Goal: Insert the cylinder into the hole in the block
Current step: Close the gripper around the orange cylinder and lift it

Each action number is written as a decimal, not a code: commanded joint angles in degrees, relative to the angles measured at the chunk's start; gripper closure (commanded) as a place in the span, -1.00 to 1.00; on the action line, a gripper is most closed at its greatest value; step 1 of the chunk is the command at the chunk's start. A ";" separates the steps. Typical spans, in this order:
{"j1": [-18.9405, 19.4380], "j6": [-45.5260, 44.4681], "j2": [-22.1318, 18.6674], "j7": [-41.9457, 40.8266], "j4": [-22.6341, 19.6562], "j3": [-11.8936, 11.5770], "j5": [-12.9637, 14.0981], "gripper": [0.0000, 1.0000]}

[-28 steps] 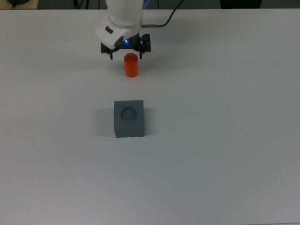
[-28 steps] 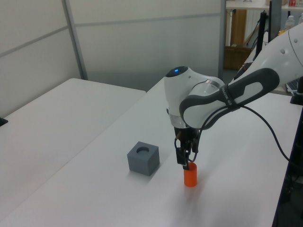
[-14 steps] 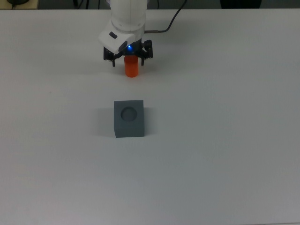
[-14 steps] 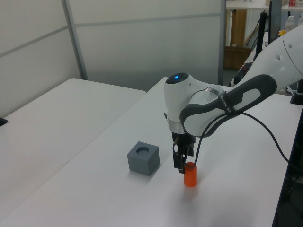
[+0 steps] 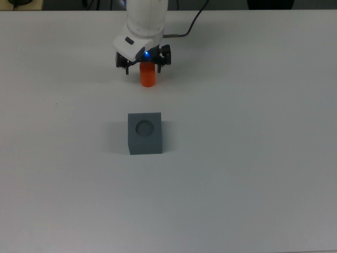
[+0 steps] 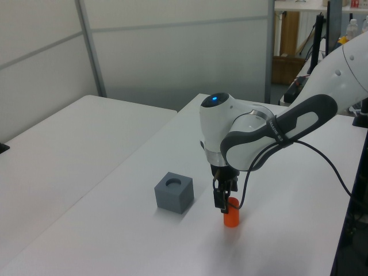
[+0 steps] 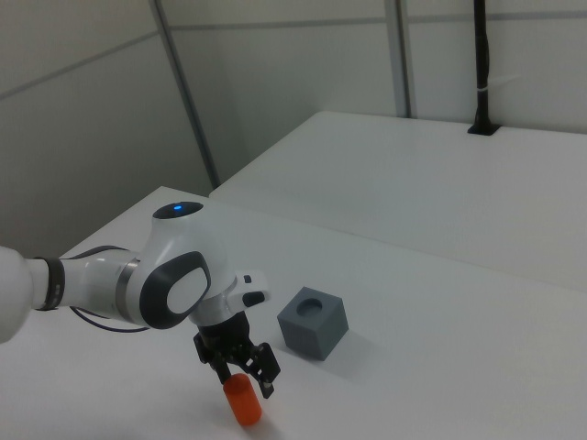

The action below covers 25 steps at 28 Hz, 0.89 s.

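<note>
In the top view, I have dropped lower over the cylinder (image 5: 148,76) than I was a second ago: my gripper (image 5: 143,62) now straddles its upper part, where before it hung just behind the top. My jaws are spread, one to either side of the orange body, not yet pinching it. It stands upright near the bench's (image 5: 253,174) far edge, well apart from the block (image 5: 145,133), which sits mid-bench with the hole (image 5: 145,127) facing up and empty. Neither has shifted.

In the left view, my jaw tips reach down beside the cylinder's top half, lower than a second ago. I judge this the end of the approach; closing comes next, then the lift and carry to the hole.

In the right view, the same holds: jaws apart around the cylinder's top, the block off to the right view's right.

Counted: one cylinder, one block, one hole, one gripper.
</note>
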 commanded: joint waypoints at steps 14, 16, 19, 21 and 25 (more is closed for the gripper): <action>0.41 1.33 -0.65 -0.87 -1.42 -0.17 -1.22 0.77; 0.41 1.15 -0.74 -0.95 -1.24 -0.17 -1.22 0.82; 0.32 -2.88 -0.74 -3.23 1.21 -0.17 -1.22 0.82; 0.06 -6.21 -0.65 -4.90 4.19 -0.25 -1.22 0.81; -0.29 -13.43 -0.21 -6.75 12.81 -0.87 -0.17 0.81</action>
